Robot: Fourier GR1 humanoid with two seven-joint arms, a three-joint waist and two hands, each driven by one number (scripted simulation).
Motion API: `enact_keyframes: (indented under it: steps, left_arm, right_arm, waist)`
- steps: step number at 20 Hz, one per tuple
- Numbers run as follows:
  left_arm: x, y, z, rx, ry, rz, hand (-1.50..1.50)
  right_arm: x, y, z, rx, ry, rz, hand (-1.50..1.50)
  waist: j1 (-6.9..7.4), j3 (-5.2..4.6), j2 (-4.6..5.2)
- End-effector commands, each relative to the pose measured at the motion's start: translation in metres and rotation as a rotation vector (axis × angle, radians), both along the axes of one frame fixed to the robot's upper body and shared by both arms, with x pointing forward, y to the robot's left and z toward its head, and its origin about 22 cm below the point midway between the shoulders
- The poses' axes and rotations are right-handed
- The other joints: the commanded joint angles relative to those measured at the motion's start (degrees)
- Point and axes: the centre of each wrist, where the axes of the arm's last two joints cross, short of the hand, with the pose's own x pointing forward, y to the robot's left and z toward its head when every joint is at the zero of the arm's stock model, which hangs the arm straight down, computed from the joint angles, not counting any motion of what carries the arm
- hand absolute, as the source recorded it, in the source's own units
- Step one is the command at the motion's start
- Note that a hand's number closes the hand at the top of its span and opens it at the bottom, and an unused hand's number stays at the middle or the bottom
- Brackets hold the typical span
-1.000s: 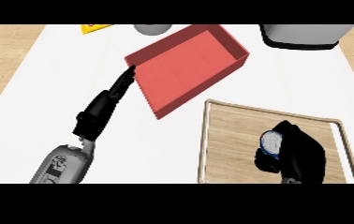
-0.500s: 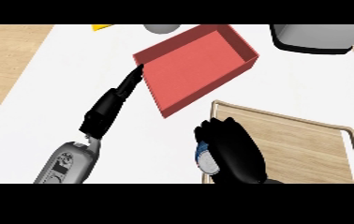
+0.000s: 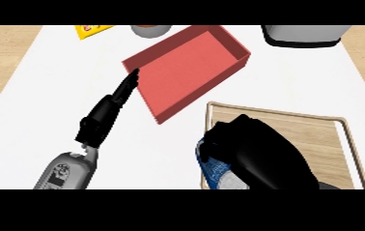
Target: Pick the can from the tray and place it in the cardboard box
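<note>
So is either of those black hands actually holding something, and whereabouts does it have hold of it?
Yes: the right hand is curled round a blue can, gripping its side. The left hand holds nothing, its fingers straight beside the red box.

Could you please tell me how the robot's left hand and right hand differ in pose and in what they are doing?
The left hand is stretched out flat with straight fingers, while the right hand is curled. The left hand holds nothing and its fingertips lie by the red box; the right hand is wrapped round the blue can at the left edge of the wooden tray. Both hands are black.
</note>
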Motion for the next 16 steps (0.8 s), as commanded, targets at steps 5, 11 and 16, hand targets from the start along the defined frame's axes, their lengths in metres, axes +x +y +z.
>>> enact_keyframes:
  steps: [5, 11, 16]
  left_arm:
    - [0.003, 0.010, -0.003, -0.001, 0.012, 0.019, 0.00]
    - [0.006, -0.006, 0.002, 0.011, 0.009, 0.011, 0.00]
    - [0.010, -0.003, 0.004, 0.015, -0.007, 0.013, 0.00]
  right_arm:
    - [-0.007, -0.022, 0.061, 0.206, 0.046, -0.012, 1.50]
    - [0.018, -0.017, 0.086, 0.201, 0.029, -0.123, 1.50]
    - [0.059, 0.010, 0.107, 0.219, 0.038, -0.162, 1.50]
  waist:
    - [-0.64, -0.05, 0.06]
    - [-0.52, -0.04, 0.02]
    - [-0.30, -0.05, 0.08]
